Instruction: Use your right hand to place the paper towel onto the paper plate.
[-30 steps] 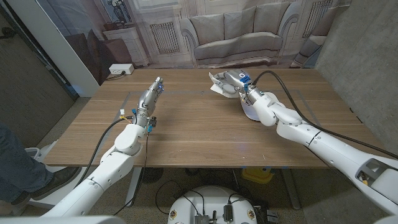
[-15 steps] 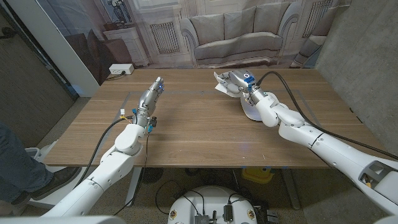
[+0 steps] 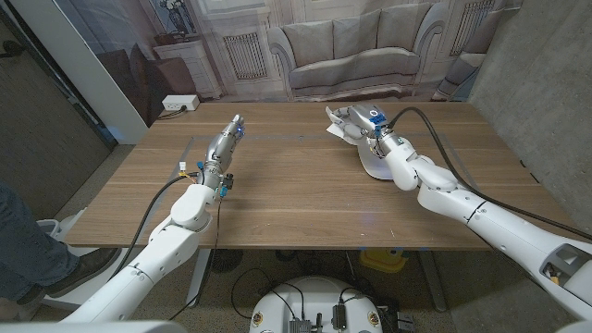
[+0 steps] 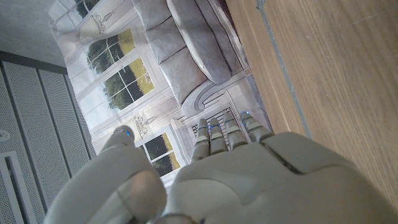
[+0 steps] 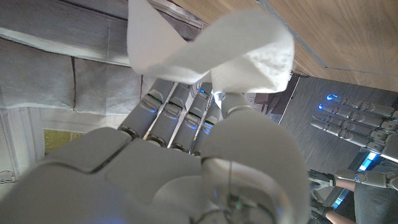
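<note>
I see no brand or readable writing on anything here; the only markings are small blue lights on both hands and a blue patch with a white mark on the back of the right hand.

My right hand (image 3: 359,120) is up over the far right part of the wooden table (image 3: 305,199), pinching the paper towel (image 3: 339,121) between thumb and fingers (image 5: 186,112). In the right wrist view the white towel (image 5: 211,50) folds out past the fingertips, crumpled, with its loose edges free in the air. From the head view the towel juts out from the hand toward the table's middle and far edge.

The paper plate (image 3: 374,166) lies on the table just behind the hand, toward my own side, partly covered by the right wrist and forearm. A broad part of its white surface shows. The towel is beyond the plate's far rim, and I cannot tell whether any part of it hangs over the plate.

My left hand (image 3: 226,140) is well apart, on the left side of the table, fingers (image 4: 221,134) straight and pressed together, holding nothing. It does not touch the wood.

Between the 2 hands the tabletop is bare wood, with open room on the middle side of the right hand. The table's far edge runs close beyond the right hand, and the right edge is near its outer side. A thin pale line marks a rectangle on the wood.
</note>
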Available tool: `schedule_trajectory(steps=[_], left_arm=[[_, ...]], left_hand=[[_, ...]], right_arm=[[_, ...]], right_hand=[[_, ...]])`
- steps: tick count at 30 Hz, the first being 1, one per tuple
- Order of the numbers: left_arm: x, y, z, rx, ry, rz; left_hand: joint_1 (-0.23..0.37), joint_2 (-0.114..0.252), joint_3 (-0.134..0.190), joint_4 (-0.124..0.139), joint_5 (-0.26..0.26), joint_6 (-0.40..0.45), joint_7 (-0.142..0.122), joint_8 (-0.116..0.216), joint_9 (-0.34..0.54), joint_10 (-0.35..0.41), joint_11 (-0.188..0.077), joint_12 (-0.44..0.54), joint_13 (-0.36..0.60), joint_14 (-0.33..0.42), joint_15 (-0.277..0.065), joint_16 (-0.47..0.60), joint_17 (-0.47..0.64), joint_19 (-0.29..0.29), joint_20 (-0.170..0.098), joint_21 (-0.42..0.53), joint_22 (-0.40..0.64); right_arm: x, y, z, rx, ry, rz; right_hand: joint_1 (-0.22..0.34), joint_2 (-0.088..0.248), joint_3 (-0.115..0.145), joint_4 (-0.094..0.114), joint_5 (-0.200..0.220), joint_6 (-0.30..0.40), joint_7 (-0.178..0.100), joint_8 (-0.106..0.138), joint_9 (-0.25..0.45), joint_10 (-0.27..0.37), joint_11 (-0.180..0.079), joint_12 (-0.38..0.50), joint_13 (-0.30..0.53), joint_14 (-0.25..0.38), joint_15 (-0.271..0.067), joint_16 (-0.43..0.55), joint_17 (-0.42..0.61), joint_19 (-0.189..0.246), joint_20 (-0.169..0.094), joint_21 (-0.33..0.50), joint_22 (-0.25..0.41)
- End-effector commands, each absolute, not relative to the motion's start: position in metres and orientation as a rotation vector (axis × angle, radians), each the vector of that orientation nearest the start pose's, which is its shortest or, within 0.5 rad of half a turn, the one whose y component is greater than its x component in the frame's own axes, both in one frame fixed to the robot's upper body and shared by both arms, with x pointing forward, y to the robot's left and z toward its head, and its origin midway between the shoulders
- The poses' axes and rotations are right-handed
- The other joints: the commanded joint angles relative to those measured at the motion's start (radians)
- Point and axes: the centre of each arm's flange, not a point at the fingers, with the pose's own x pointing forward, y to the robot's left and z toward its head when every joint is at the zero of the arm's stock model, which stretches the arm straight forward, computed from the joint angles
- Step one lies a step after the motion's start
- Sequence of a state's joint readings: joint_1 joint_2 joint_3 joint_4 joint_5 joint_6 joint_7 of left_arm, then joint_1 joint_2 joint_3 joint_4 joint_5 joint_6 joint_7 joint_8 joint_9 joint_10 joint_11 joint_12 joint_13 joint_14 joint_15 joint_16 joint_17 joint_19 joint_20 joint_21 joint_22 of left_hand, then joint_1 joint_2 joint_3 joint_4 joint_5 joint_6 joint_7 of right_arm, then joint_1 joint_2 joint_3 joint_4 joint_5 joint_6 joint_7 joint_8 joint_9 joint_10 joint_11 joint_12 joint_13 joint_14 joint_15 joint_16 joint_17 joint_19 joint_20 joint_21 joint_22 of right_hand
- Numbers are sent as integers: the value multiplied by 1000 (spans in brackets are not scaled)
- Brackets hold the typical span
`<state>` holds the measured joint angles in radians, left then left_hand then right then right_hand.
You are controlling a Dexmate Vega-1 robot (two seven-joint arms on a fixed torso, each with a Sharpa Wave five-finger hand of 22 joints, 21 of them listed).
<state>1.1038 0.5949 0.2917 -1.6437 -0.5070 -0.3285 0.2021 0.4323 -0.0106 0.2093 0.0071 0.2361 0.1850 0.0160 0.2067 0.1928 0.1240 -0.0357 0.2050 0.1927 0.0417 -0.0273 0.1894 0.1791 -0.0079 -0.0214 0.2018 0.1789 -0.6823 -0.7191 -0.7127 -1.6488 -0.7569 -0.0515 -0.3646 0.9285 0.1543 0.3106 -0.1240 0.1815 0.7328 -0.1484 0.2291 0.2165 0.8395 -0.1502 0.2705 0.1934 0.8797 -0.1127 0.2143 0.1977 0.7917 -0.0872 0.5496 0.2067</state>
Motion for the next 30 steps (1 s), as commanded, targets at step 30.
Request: schedule_trajectory(steps=[30], left_arm=[[584,283,-39,32,-698,-107]], left_hand=[[6,7,-7,3,-7,13,2,2,3,7,-3,2,3,7,2,0,4,1,2,2,4]], right_arm=[[596,-220,34,-1459,-866,-338]], right_hand=[[6,-2,-1,4,-4,13,0,-7,3,10,-4,-14,3,5,-119,-3,3,-10,-124,11,3]])
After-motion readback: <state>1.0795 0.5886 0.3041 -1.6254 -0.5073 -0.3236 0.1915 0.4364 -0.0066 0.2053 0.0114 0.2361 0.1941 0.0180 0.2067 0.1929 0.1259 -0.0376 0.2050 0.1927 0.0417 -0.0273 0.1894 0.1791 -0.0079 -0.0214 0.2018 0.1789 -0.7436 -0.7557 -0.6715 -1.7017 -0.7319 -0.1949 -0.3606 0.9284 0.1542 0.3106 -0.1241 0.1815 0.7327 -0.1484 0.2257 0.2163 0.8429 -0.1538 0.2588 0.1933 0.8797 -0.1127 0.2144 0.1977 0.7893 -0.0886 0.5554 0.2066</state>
